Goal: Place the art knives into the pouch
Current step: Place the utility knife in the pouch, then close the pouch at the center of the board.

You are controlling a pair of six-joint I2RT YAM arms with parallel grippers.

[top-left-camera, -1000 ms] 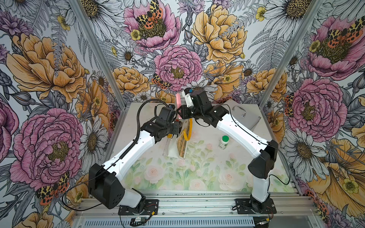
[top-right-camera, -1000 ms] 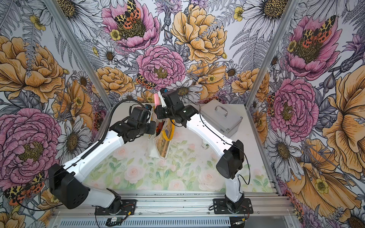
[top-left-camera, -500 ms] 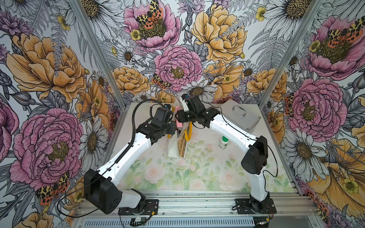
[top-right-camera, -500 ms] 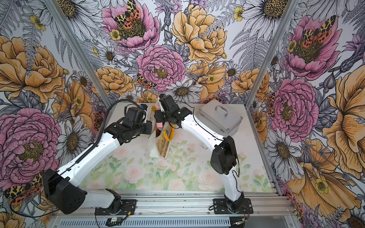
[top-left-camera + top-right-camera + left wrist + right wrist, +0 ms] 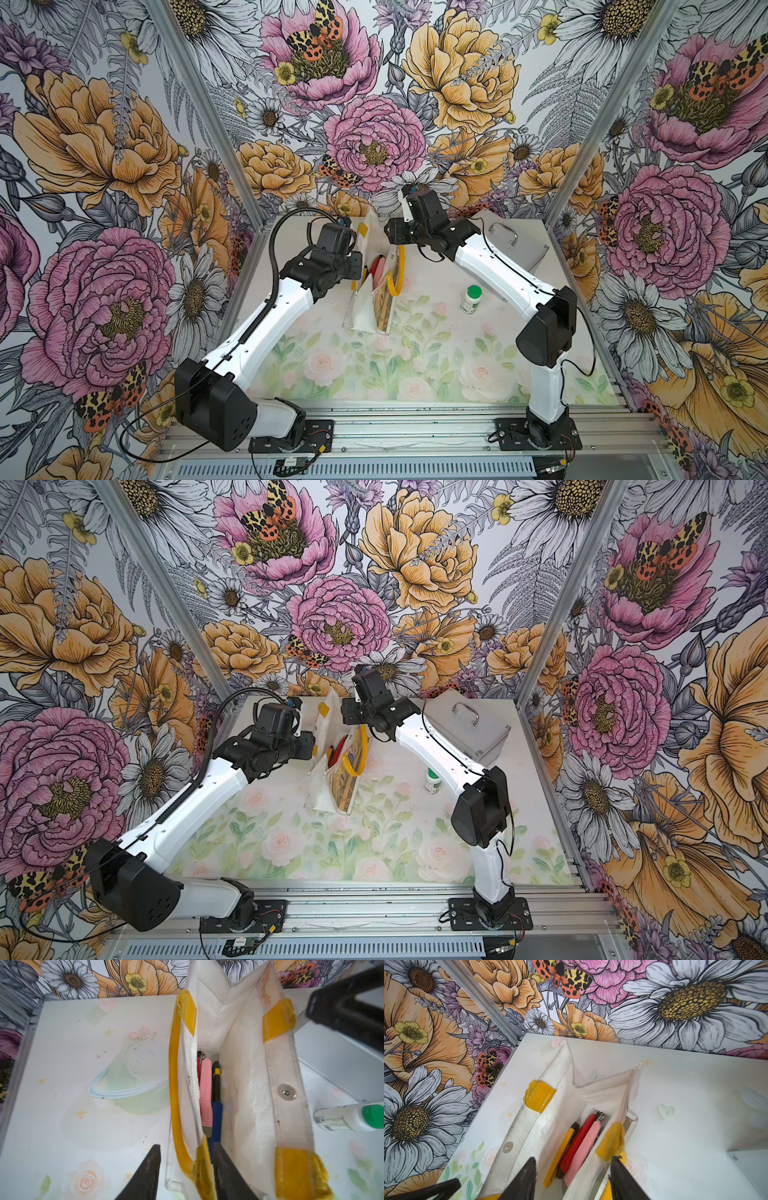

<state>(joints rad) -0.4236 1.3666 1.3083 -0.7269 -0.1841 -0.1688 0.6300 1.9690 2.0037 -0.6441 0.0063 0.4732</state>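
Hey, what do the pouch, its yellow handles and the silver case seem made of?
Pouch: probably glossy clear plastic over a crinkled white lining; edges look see-through.
Yellow handles: seemingly matte woven fabric, fuzzy at the ends.
Silver case: likely brushed metal, judging by its dull grey sheen.

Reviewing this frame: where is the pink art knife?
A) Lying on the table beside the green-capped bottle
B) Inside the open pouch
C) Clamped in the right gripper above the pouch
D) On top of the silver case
B: the left wrist view looks down into the open pouch, and the pink art knife lies inside it among other knives.
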